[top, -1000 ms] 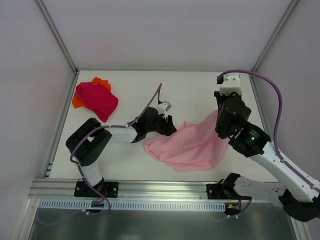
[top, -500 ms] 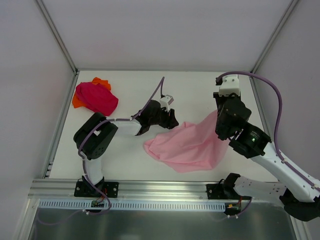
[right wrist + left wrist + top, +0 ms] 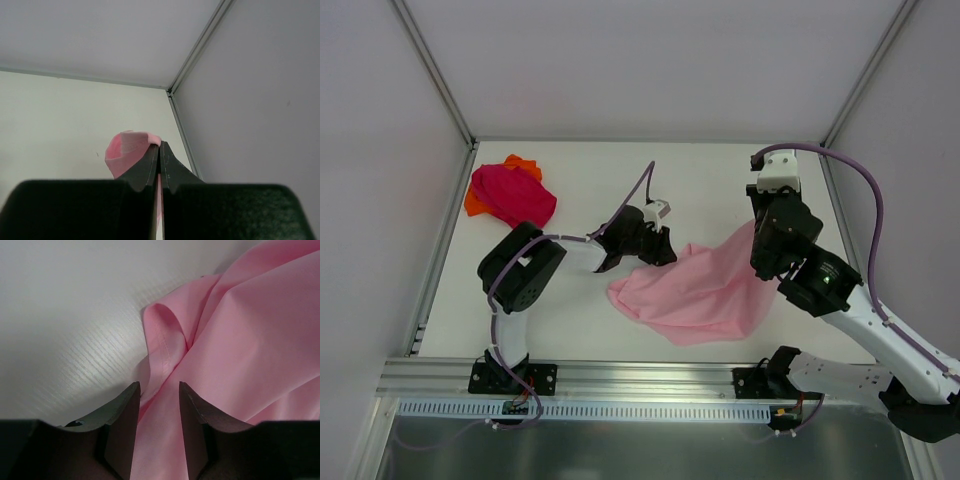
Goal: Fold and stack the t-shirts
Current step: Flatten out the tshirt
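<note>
left tool [image 3: 159, 389]: jaws partly parted, astride a hem fold of the light pink t-shirt [image 3: 700, 290], not clamped | right tool [image 3: 159, 146]: pinched closed on that shirt's right corner, raised off the counter [image 3: 570, 320] | magenta t-shirt [image 3: 515, 195] on orange t-shirt [image 3: 523, 163]: well apart, to its far left

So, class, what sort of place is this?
Likely a robot lab test cell: white table boxed in by plain panels, left arm and right arm bolted by a metal rail, pink shirt between them.

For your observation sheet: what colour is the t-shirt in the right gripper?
Light pink t-shirt; clearest in the left wrist view.
</note>
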`<state>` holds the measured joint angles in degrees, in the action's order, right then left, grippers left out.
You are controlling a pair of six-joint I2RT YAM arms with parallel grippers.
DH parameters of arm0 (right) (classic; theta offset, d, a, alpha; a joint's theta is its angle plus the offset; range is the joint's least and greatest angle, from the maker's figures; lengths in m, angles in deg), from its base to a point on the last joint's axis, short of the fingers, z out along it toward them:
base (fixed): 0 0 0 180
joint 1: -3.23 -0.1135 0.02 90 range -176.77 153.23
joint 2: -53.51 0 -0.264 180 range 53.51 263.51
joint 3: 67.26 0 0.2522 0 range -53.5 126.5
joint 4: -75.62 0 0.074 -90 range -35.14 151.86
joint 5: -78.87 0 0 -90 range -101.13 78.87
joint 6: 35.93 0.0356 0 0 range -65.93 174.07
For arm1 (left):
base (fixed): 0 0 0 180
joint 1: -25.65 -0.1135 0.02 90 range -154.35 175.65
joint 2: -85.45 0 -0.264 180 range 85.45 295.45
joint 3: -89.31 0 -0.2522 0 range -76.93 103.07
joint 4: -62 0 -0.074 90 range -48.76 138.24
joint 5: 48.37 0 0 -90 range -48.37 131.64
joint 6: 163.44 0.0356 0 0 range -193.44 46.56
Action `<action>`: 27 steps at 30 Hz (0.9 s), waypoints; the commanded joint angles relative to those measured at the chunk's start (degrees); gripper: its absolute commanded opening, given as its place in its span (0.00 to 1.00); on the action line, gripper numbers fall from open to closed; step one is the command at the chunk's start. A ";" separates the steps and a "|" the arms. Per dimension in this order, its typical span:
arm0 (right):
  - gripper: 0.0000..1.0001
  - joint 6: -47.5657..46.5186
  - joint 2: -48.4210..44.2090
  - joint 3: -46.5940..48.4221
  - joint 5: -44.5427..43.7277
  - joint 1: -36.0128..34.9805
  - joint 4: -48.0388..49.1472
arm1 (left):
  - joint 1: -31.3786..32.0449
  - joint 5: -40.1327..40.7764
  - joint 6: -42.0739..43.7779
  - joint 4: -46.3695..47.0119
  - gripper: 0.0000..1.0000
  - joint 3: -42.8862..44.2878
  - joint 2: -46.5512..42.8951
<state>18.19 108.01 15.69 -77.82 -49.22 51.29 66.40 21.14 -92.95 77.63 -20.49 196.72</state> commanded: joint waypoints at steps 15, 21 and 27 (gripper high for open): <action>0.01 -1.04 2.89 1.92 -1.16 -0.20 2.66 | -0.76 5.53 1.40 0.76 0.00 -1.16 -7.87; 0.01 -2.78 5.79 -0.72 -0.71 -0.20 8.71 | -0.76 25.11 2.97 1.99 0.00 -7.31 -26.31; 0.01 -1.74 4.74 -3.80 0.77 -0.20 10.13 | 0.12 29.72 7.37 -2.14 0.00 -9.33 -43.74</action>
<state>16.11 114.52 12.37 -77.60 -49.22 56.84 66.16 44.20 -89.41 74.96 -28.11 159.91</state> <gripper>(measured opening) 0.018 0.008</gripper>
